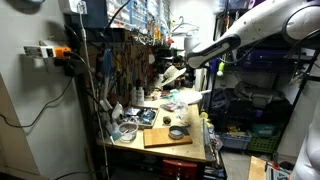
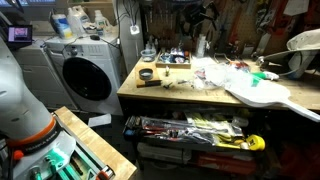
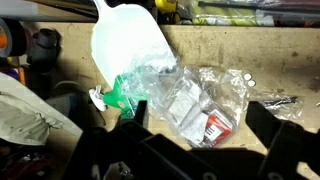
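Plastic bags point(image 3: 195, 100), clear and crumpled, are lying in a loose heap on the workbench point(image 3: 270, 50). We are looking down on them in the wrist view, with the gripper point(image 3: 200, 150) hanging above. Its jaws are standing wide apart, with dark fingers point(image 3: 285, 140) showing at either side of the lower picture. The heap is sitting in line with the gap between the jaws, a little ahead of the tips. A bag with a red label point(image 3: 218, 125) is lying nearest the middle of that gap.

A white plastic dustpan point(image 3: 128, 45) is resting ahead of the jaws and off to one side, its edge touching the heap. A green-capped piece point(image 3: 115, 97) is lying just ahead of the finger on that same side.

In an exterior view we are seeing the gripper point(image 1: 172, 72) held over the bench, apart from its surface, with a wooden board point(image 1: 167, 137) well apart from the jaws, nearer the front edge.

As we are judging it, the work is only at its start. Nothing is being held, the bags are lying flat and untouched, and no closing or lifting is done yet.
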You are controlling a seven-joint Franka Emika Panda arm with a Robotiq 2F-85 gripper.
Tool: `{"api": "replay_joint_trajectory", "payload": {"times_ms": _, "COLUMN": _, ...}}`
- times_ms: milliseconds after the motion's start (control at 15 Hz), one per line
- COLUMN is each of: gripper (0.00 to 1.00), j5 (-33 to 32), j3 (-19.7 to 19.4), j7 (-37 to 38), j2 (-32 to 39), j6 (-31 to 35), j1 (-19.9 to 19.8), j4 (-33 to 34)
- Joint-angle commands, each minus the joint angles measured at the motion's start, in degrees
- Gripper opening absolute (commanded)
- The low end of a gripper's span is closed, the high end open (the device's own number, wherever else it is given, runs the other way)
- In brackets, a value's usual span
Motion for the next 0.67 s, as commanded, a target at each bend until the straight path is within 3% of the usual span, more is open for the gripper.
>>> {"api": "replay_joint_trajectory", "payload": {"times_ms": 0, "gripper": 1.0, "j5": 0.05, "j3": 0.45, "j7": -0.17, "j2": 0.01, "j6": -0.15, "j1": -0.43, "j4": 0.26}}
{"api": "replay_joint_trajectory", "payload": {"times_ms": 133, "gripper": 1.0, "j5": 0.06, "j3": 0.44, "j7": -0.24, "j2": -0.01, "j6": -0.16, "j1": -0.43, "j4": 0.33}}
{"api": "replay_joint_trajectory", "payload": {"times_ms": 333, "gripper": 1.0, "j5": -1.48, "j3": 0.47, "j7": -0.18, "j2": 5.4, "j6": -4.64, "j1": -0.26, "j4": 6.87}}
{"api": "replay_joint_trajectory", "payload": {"times_ms": 600, "gripper": 1.0, "j5": -0.4, "j3": 0.68, "j7": -9.09, "j2": 14.3, "j6": -6.92, "j1": -1.67, "j4": 15.82}}
